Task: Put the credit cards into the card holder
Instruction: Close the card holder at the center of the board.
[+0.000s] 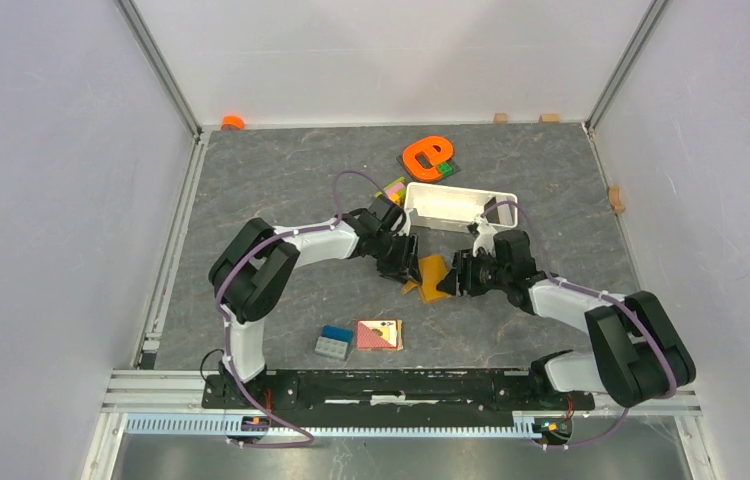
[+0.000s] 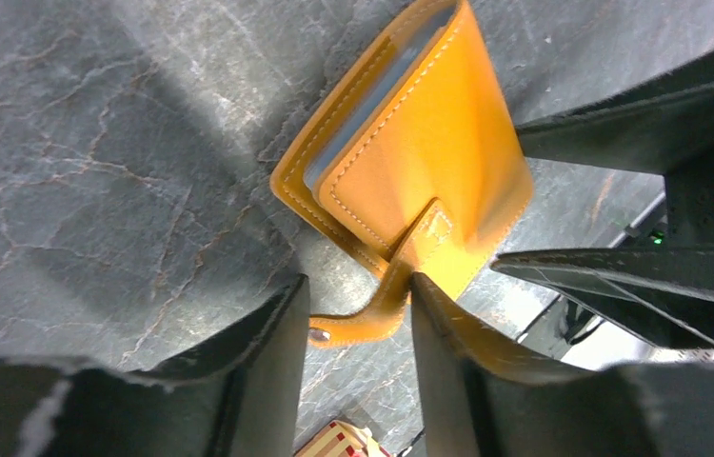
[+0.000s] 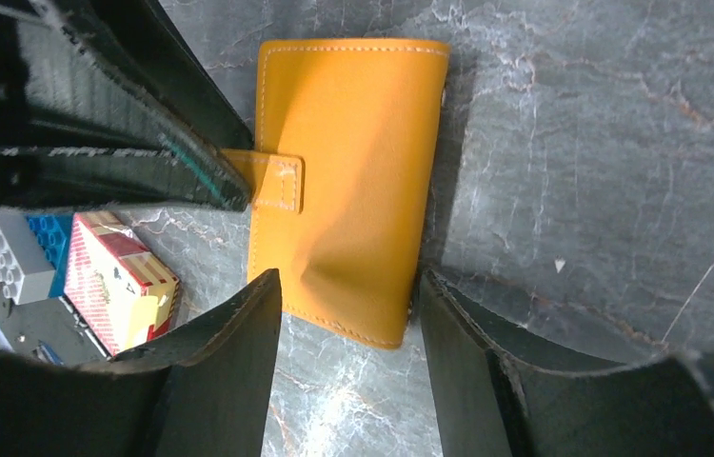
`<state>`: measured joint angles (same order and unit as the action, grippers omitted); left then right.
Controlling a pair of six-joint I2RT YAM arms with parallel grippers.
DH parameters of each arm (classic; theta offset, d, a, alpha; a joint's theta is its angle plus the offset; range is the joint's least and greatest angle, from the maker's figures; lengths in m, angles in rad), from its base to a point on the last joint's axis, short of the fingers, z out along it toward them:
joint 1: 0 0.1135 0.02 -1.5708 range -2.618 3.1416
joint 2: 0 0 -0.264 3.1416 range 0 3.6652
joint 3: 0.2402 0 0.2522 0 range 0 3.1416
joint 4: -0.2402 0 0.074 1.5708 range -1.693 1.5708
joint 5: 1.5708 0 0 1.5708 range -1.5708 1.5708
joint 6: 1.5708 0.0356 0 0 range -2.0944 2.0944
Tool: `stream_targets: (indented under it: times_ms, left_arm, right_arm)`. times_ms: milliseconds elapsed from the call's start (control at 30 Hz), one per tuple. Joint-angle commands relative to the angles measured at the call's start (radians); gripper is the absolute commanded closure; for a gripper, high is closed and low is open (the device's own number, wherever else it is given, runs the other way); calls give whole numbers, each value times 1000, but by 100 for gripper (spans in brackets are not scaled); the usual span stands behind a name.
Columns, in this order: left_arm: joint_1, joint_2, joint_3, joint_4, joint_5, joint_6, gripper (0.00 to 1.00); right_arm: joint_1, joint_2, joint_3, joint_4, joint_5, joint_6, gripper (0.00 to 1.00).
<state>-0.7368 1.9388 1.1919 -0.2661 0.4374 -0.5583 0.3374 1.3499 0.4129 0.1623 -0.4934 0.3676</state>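
The card holder is a tan-orange wallet, folded on the grey table between my two grippers. Close up, the card holder shows a grey-blue edge between its covers; I cannot tell whether that is lining or the credit cards. No credit cards lie loose in any view. My left gripper stands open around the clasp strap, whose snap end rests by one finger. My right gripper is open around the near end of the card holder, which is dented there.
A white tray stands just behind the grippers, with an orange letter shape and small coloured blocks beyond it. A red-and-tan tile and a blue-and-grey block lie near the front.
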Motion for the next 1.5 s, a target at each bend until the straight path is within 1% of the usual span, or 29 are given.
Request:
stream_targets:
  times_ms: [0, 167, 300, 433, 500, 667, 700, 800, 867, 900, 933, 1000, 1067, 1167, 1267, 1367, 1467]
  left_arm:
    - [-7, 34, 30, -103, -96, 63, 54]
    - [-7, 54, 20, -132, -113, 75, 64]
    - [-7, 63, 15, -134, -108, 67, 65]
    - [-7, 65, 15, -130, -99, 61, 66]
    - [-7, 67, 15, -128, -93, 59, 67]
    - [-7, 64, 8, -113, -74, 53, 68]
    - [-7, 59, 6, -109, -72, 51, 67]
    - [-7, 36, 0, -94, -66, 48, 67]
    - [-3, 8, 18, -115, -82, 59, 61]
    - [2, -11, 36, -136, -101, 72, 54]
    - [11, -37, 50, -153, -119, 84, 47]
    - [53, -102, 71, -179, -157, 102, 33]
    - [118, -193, 68, -184, -159, 100, 26]
    - [225, -304, 56, -173, -155, 87, 20]
    - [283, -392, 70, -190, -181, 105, 17]
    - [330, -460, 69, -199, -209, 117, 14]
    - [372, -499, 67, -197, -198, 113, 13]
  right_arm:
    - [-26, -46, -88, 43, -5, 93, 39]
    - [-43, -66, -154, 124, -41, 151, 38]
    - [-43, -41, -184, 231, -80, 215, 39]
    - [-34, 1, -184, 344, -94, 274, 43]
    - [-24, 28, -168, 373, -94, 283, 48]
    - [10, 99, -127, 432, -92, 295, 69]
    - [13, 111, -122, 443, -93, 298, 75]
    - [16, 107, -105, 441, -78, 291, 89]
    - [16, 75, -80, 384, -56, 261, 98]
    - [15, 51, -61, 332, -31, 239, 100]
    - [15, 31, -35, 275, -6, 203, 100]
    - [15, -15, 25, 111, 92, 122, 100]
    - [21, -61, 96, -35, 204, 39, 100]
    - [49, -98, 219, -258, 425, -72, 100]
    - [88, -91, 337, -444, 617, -148, 100]
    - [167, -53, 454, -617, 831, -185, 100]
    - [275, -6, 541, -754, 1015, -185, 100]
